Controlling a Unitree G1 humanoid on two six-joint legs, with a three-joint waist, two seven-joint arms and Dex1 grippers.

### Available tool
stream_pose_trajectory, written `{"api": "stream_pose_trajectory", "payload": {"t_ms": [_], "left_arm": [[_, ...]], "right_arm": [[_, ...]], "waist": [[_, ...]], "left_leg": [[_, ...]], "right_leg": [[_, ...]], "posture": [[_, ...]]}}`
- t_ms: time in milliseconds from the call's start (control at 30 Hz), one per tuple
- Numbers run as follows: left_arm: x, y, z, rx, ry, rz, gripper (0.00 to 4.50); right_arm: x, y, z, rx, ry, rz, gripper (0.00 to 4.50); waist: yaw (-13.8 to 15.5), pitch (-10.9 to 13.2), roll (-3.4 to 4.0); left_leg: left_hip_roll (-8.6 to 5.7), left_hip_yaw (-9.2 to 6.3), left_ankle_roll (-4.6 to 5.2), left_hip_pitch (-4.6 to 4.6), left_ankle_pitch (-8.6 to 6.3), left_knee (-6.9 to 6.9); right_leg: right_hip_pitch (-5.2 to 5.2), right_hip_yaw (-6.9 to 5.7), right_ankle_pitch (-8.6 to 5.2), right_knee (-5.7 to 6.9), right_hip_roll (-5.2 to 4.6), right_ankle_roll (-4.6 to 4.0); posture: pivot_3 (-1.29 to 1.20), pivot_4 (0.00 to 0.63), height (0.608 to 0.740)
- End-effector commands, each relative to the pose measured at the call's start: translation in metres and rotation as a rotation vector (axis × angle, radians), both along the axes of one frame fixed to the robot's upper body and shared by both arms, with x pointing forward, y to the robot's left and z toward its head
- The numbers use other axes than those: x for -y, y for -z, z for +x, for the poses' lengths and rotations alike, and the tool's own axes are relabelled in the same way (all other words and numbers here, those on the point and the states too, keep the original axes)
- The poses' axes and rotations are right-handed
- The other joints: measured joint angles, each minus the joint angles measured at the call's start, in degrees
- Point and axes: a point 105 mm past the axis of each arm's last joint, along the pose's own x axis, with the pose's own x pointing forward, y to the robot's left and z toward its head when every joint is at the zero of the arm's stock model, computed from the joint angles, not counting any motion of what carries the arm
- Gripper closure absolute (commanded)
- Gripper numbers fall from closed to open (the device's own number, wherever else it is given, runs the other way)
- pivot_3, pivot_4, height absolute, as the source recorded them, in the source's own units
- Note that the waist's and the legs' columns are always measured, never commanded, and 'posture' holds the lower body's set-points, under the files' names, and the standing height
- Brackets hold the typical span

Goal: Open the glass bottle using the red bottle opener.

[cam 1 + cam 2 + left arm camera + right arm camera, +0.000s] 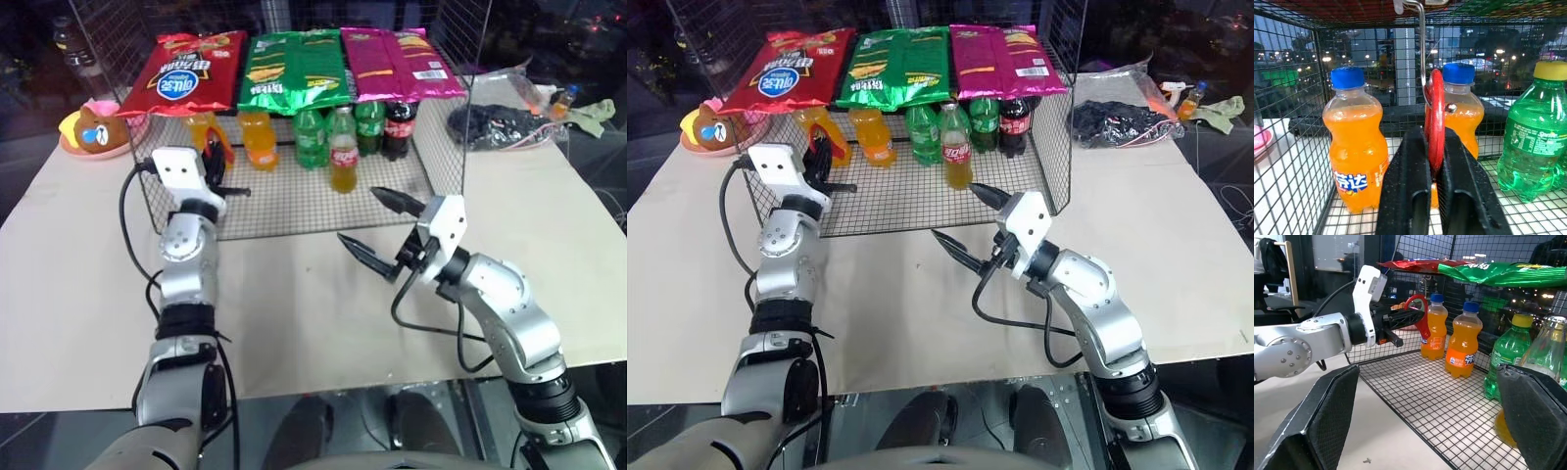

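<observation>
The red bottle opener (1436, 122) hangs by its ring from a metal hook (1421, 49) inside the wire rack, in front of the orange soda bottles. My left gripper (1435, 142) is shut on the opener's lower part, and it reaches in at the rack's left front (217, 166). The glass bottle (343, 152), with amber drink, a red label and a small silver cap, stands upright in the rack's middle front. My right gripper (361, 217) hovers open just outside the rack, in front of the bottle and apart from it.
The wire rack (294, 211) holds two orange soda bottles (257, 137), green bottles (310, 137) and a dark cola bottle (398, 127). Snack bags (294, 69) lie on its top. A bear-shaped toy (90, 127) sits at the back left, and a black cable bundle (490, 125) at the back right.
</observation>
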Motion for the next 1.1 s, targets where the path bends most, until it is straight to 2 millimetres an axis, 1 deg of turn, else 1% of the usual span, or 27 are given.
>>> {"api": "stream_pose_trajectory", "payload": {"t_ms": [33,133,233,300,333,500,633,733,800,967,1033,1100], "left_arm": [[0.004,-0.005,-0.006,0.025,0.046,-0.051,4.47],[0.02,-0.019,-0.018,0.098,0.189,-0.114,4.47],[0.025,-0.025,-0.025,0.123,0.259,-0.225,4.47],[0.027,-0.027,-0.028,0.129,0.296,-0.281,4.47],[0.028,-0.027,-0.028,0.125,0.312,-0.301,4.47],[0.036,-0.024,-0.031,0.091,0.381,-0.348,4.47],[0.053,-0.02,-0.034,0.048,0.483,-0.357,4.47],[0.074,-0.016,-0.04,0.004,0.609,-0.345,4.47],[0.095,-0.012,-0.049,-0.045,0.752,-0.34,4.47],[0.123,0.0,-0.07,-0.178,0.988,-0.349,4.47],[0.134,0.007,-0.079,-0.237,1.08,-0.334,4.47],[0.14,0.012,-0.085,-0.279,1.142,-0.331,4.47]], "right_arm": [[-0.005,-0.015,-0.009,0.065,-0.032,0.026,0.0],[-0.005,-0.014,-0.009,0.064,-0.033,0.024,0.0],[-0.004,-0.014,-0.008,0.063,-0.027,0.021,0.0],[-0.003,-0.014,-0.007,0.063,-0.025,0.021,0.0],[-0.004,-0.014,-0.007,0.063,-0.025,0.021,0.0],[-0.005,-0.013,-0.007,0.062,-0.029,0.024,0.0],[-0.004,-0.012,-0.005,0.056,-0.026,0.027,0.0],[-0.003,-0.009,-0.002,0.037,-0.015,0.029,0.0],[0.001,0.001,0.002,-0.026,0.008,0.023,0.0],[0.006,0.022,0.007,-0.168,0.047,0.002,0.0],[0.005,0.034,0.003,-0.29,0.013,-0.007,0.0],[0.004,0.045,-0.003,-0.429,-0.026,-0.028,0.0]], "waist": [[0.0,0.0,0.0],[-0.02,0.0,0.0],[0.33,0.0,0.0],[0.28,0.0,0.0],[0.22,0.0,0.0],[-0.05,0.0,0.0],[-0.03,0.0,0.0],[0.05,0.0,0.0],[0.1,0.0,0.0],[-0.14,0.0,0.01],[-0.23,0.01,0.02],[-0.2,0.01,0.02]], "left_leg": [[0.0,0.0,0.0,0.0,0.0,0.01],[0.01,0.0,0.0,0.0,0.0,0.03],[0.01,-0.09,0.0,-0.05,0.0,0.07],[0.01,-0.27,0.0,-0.28,0.0,0.33],[-0.01,-0.33,0.0,-0.45,0.0,0.49],[-0.02,-0.33,0.0,-0.43,0.0,0.52],[-0.01,-0.34,0.0,-0.44,0.0,0.51],[-0.03,-0.33,0.0,-0.44,0.0,0.52],[-0.03,-0.35,0.0,-0.45,0.0,0.52],[-0.02,-0.34,0.0,-0.44,0.0,0.51],[-0.01,-0.33,0.0,-0.43,0.0,0.5],[0.0,-0.32,0.0,-0.42,0.0,0.5]], "right_leg": [[0.0,0.0,0.0,0.01,0.0,0.0],[0.0,0.01,0.0,0.02,0.0,0.0],[0.0,-0.06,0.0,0.01,-0.02,0.0],[-0.05,-0.22,0.0,0.02,-0.01,0.0],[-0.12,-0.28,0.01,0.05,-0.02,0.01],[-0.13,-0.27,0.02,0.11,0.01,0.01],[-0.13,-0.28,0.01,0.11,0.02,0.01],[-0.13,-0.28,0.02,0.11,0.01,0.01],[-0.12,-0.3,0.02,0.1,0.0,0.01],[-0.13,-0.28,0.01,0.11,0.01,0.0],[-0.13,-0.26,0.01,0.13,0.03,0.0],[-0.13,-0.25,0.01,0.14,0.03,0.0]], "posture": [[0.0,0.15,0.74],[0.0,0.15,0.74],[0.0,0.15,0.74],[0.0,0.15,0.74],[0.0,0.15,0.74],[0.0,0.15,0.74],[0.0,0.15,0.74],[0.0,0.15,0.74],[0.0,0.15,0.74],[0.0,0.15,0.74],[0.0,0.15,0.74],[0.0,0.15,0.74]]}}
